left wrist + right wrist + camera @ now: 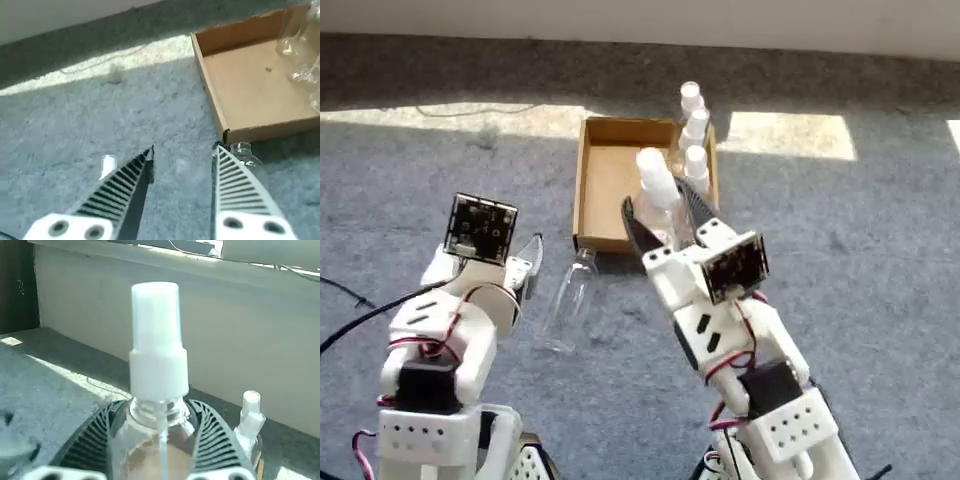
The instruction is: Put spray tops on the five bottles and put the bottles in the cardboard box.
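Capped spray bottle (655, 172), centre frame, stands upright, clamped between the right gripper's (656, 203) jaws over the cardboard box's (583, 190) near right part. Three capped bottles (695, 130) crowd the box's right wall, with open cardboard floor to their left. An uncapped bottle (568, 292) lies on the carpet (840, 250) below the box's lower-left corner, beside the left gripper (182, 150), jaws part open.

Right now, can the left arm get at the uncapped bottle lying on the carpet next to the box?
Probably yes. The left gripper is open and sits just beside the lying bottle, with bare carpet between them; the cardboard box wall is close to its neck, though.
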Robot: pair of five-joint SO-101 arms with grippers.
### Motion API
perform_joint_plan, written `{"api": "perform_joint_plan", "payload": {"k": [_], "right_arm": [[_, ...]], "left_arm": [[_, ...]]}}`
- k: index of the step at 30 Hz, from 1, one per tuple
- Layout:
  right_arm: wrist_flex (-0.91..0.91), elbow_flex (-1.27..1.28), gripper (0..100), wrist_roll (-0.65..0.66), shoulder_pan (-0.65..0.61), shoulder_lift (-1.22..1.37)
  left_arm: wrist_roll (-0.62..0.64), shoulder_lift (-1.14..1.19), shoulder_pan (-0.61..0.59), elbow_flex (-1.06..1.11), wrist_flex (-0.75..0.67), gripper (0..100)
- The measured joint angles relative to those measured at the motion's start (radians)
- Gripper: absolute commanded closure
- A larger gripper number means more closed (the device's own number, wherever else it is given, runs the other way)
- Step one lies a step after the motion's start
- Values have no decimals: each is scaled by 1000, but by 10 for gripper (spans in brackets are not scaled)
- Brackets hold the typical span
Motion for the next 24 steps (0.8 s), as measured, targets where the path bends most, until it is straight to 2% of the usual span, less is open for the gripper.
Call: {"api": "perform_joint_plan", "payload": {"k": [4,12,18,24], "right_arm": [[-135,-222,995,2,0,374],[-247,-615,995,5,-37,1034],[-542,-713,995,5,-37,1278],[-575,-753,995,-121,-8,1433]], "left_arm": [[5,-74,-15,190,-114,822],[11,-242,-44,275,-140,822],[12,-316,-89,284,-140,822],[12,-322,-97,284,-140,822]]}}
